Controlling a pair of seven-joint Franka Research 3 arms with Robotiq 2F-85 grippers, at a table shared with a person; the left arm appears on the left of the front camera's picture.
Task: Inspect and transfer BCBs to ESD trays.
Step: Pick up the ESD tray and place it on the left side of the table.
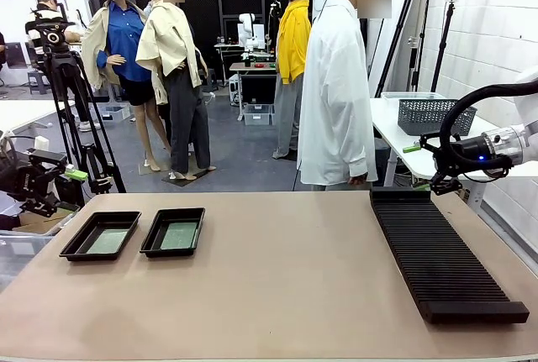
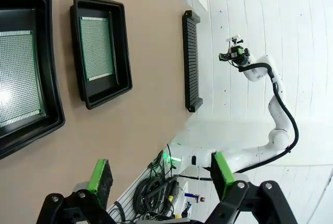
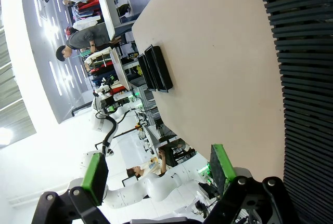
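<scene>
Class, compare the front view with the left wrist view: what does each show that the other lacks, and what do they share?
Front view alone: a person in a white shirt standing at the far side, and a grey mesh basket on another table.

Left wrist view alone: the left gripper close up, open and empty, and the BCBs' fine dot grid.

Shared: two ESD trays, each holding a BCB, the black slotted rack, and the right arm.

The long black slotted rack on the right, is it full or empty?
Empty: the rack shows bare slots, and a green board lies flat in each black tray.
</scene>
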